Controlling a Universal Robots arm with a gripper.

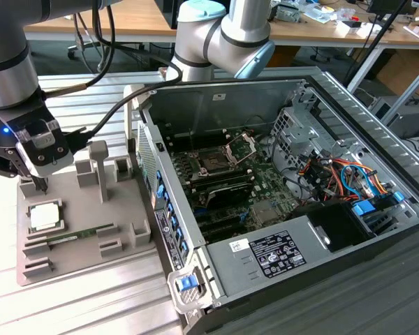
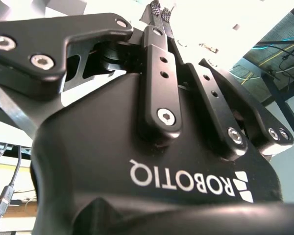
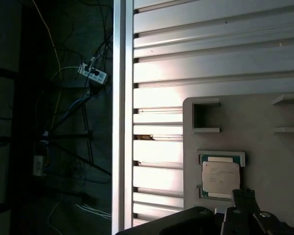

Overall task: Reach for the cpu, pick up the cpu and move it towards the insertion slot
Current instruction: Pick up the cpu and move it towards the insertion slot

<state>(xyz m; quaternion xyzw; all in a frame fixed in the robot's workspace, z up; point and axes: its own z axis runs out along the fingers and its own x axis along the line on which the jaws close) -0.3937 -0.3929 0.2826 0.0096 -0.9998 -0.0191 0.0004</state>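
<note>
The cpu [image 1: 45, 216] lies flat in a square recess of the grey fixture plate [image 1: 91, 262] at the exterior view's left, pale silvery face up. In the first wrist view the cpu [image 3: 220, 178] sits just beyond a dark finger [image 3: 242, 199]. My gripper [image 1: 33, 187] hangs just above the plate's far edge, a little behind the cpu and apart from it. In the second wrist view the gripper [image 2: 160, 10] has its fingertips pressed together with nothing between them. The insertion slot [image 1: 216, 162] is a dark square socket with a raised silver frame on the motherboard inside the open case.
A thin green memory stick [image 1: 80, 236] lies on the plate beside the cpu. Grey posts [image 1: 98, 164] rise from the plate near my gripper. The open computer case [image 1: 314, 105] has tall metal walls, cables and a drive cage. The arm's base [image 1: 220, 35] stands behind it.
</note>
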